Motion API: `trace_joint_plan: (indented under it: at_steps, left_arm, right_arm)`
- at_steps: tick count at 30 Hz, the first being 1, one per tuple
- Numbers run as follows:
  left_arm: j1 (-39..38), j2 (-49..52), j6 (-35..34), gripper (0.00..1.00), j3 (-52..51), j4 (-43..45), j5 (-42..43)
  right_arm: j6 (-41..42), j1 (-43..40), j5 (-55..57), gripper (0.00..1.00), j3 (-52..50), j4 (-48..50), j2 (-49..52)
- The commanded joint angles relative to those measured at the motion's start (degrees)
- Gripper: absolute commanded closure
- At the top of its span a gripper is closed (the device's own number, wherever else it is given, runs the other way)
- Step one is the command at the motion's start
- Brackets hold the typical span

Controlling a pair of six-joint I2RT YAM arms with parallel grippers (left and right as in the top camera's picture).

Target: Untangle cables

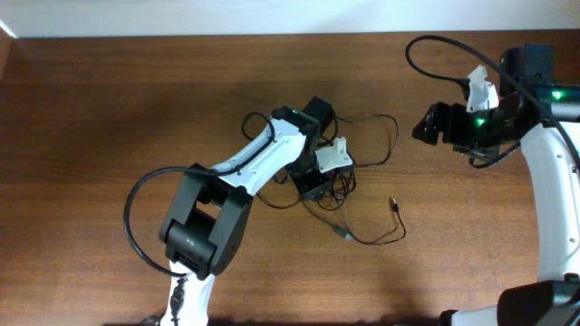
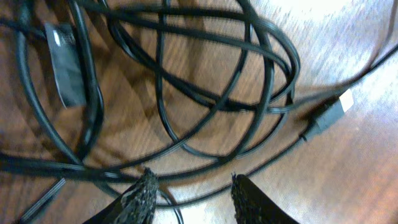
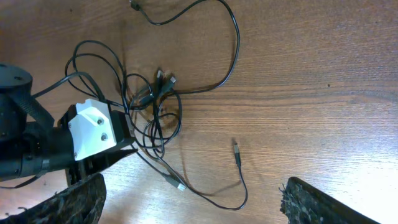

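Observation:
The cables [image 1: 343,188] are thin black cords tangled in a heap at the table's middle, with loops running out to the right [image 1: 391,136] and a free plug [image 1: 395,206]. My left gripper [image 1: 317,188] is low over the heap. In the left wrist view its fingers [image 2: 194,190] are open, with cable loops [image 2: 205,93] just ahead, a strand passing between the tips, and a USB plug [image 2: 329,113] at the right. My right gripper [image 1: 424,125] is open and empty, off to the right, apart from the cables. Its wrist view [image 3: 193,202] shows the tangle [image 3: 155,109].
The table is brown wood [image 1: 109,109], with a white wall edge along the back. A black USB plug ends one cord. The robot arms' own thicker black cables loop at the left [image 1: 136,217] and back right [image 1: 435,45].

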Motion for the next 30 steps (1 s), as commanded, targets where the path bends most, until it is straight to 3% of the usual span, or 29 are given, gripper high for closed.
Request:
trace_joint_plan:
  at_steps: [1, 5, 12, 13, 14, 15, 16, 17, 18, 19, 20, 21, 22, 24, 26, 28, 30]
  left_arm:
    - [-0.9, 0.5, 1.2, 0.56, -0.9, 2.5, 4.7]
    - [-3.0, 0.5, 1.4, 0.58, -0.9, 5.6, 1.2]
    - [-3.4, 0.5, 4.0, 0.6, -4.2, 1.4, -0.2]
    - [-3.4, 0.5, 4.0, 0.65, -5.7, 2.9, -1.2]
    - [-3.4, 0.5, 4.0, 0.76, -5.7, 3.0, -1.7]
    - [-3.4, 0.5, 3.9, 0.95, -5.6, 3.3, -1.6]
    - [-3.4, 0.5, 3.9, 0.93, -5.6, 3.4, -1.7]
    - [-3.4, 0.5, 3.9, 0.82, -5.6, 3.4, -1.8]
    - [-3.4, 0.5, 3.9, 0.64, -5.6, 3.5, -2.4]
    - [-3.5, 0.5, 3.9, 0.56, -5.6, 3.5, -2.3]
    - [-3.8, 0.5, 3.9, 0.6, -5.6, 3.5, -2.3]
    - [-4.5, 0.5, 3.9, 0.99, -5.6, 3.2, -2.3]
    - [-5.1, 0.5, 3.9, 1.0, -5.6, 3.1, -2.5]
    - [-4.4, -0.1, -1.3, 1.0, 1.1, -0.7, -2.5]
    - [-2.0, -1.4, -9.5, 1.0, 19.4, -13.2, -2.0]
    - [-0.7, -1.6, -12.6, 1.0, 39.6, -24.7, 4.1]
    - [-0.7, -1.6, -17.4, 1.0, 53.1, -28.8, 5.7]
  right_arm:
    - [-0.9, -0.2, 0.5, 0.08, 0.6, -0.1, 0.5]
    - [-0.9, -0.2, 0.5, 0.08, 0.6, -0.3, 0.5]
    - [-0.9, -0.2, 0.5, 0.08, 0.6, -0.3, 0.5]
    - [-0.9, -0.2, 0.5, 0.08, 0.6, -0.3, 0.5]
    - [-0.9, -0.2, 0.5, 0.08, 0.6, -0.3, 0.5]
    - [-0.9, -0.2, 0.5, 0.08, 0.6, -0.2, 0.5]
    - [-0.9, -0.2, 0.5, 0.08, 0.6, -0.2, 0.5]
    - [-0.9, -0.2, 0.5, 0.08, 0.6, -0.3, 0.5]
    - [-0.9, -0.2, 0.5, 0.08, 0.6, -0.3, 0.5]
    - [-0.9, -0.2, 0.5, 0.08, 0.6, -0.3, 0.5]
    - [-0.9, -0.2, 0.5, 0.07, 0.6, -0.2, 0.5]
    - [-0.9, -0.2, 0.5, 0.07, 0.6, -0.3, 0.5]
    - [-0.9, -0.2, 0.5, 0.07, 0.6, -0.2, 0.5]
    - [-0.9, -0.2, 0.5, 0.08, 0.6, -0.1, 0.5]
    - [-0.9, -0.2, -1.9, 0.07, 0.6, -0.1, 0.5]
    - [-0.9, -0.2, -3.7, 0.07, 0.6, 0.0, 0.5]
    - [-1.4, -0.2, -10.2, 0.08, 0.6, 0.5, 0.5]
